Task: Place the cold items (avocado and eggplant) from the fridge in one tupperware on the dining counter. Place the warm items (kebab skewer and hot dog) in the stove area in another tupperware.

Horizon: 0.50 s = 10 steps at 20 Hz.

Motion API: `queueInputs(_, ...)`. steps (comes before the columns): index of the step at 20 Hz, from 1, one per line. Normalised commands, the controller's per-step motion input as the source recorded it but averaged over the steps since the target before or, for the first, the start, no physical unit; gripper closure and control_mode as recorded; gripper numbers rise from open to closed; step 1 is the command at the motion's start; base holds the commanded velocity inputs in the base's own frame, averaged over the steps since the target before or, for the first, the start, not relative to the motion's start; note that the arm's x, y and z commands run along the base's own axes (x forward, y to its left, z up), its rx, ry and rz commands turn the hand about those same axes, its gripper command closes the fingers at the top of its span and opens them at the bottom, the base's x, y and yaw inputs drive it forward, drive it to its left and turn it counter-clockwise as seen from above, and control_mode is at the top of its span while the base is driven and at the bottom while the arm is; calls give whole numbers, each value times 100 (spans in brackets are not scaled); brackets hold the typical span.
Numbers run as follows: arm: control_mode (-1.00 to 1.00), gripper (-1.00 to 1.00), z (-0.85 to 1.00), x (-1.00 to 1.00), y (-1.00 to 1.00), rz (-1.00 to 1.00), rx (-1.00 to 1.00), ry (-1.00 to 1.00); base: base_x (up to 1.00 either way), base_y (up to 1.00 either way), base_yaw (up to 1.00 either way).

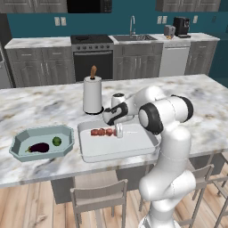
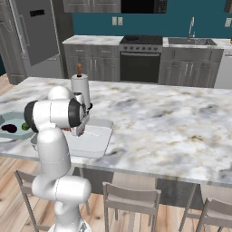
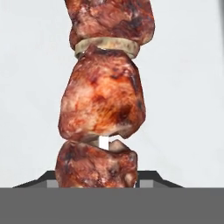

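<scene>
**Kebab lowered into the second tupperware**

The gripper (image 1: 118,130) is clamped on the kebab skewer (image 1: 103,132), holding it low inside the white tupperware (image 1: 133,147) on the marble dining counter (image 1: 40,107). From the left base view it is hard to tell whether the skewer touches the tray floor or hangs just above it. The hand view looks straight along the skewer (image 3: 103,105): browned meat chunks with a pale ring between them, over the tray's plain white floor.

To the left, a teal tupperware (image 1: 20,140) holds the eggplant (image 1: 39,147) and the avocado (image 1: 56,141), so the cold half looks done. Judging by this, the kebab needs only releasing. The hot dog is left to fetch. A paper towel roll (image 1: 93,94) stands just behind the white tupperware.
</scene>
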Motion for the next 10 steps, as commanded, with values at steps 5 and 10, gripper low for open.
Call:
queueInputs(5,-100,-100,0,-3,0,0,0,0,0,0,0)
queueInputs(10,-100,-100,5,-36,0,0,0,-3,0,0,0)
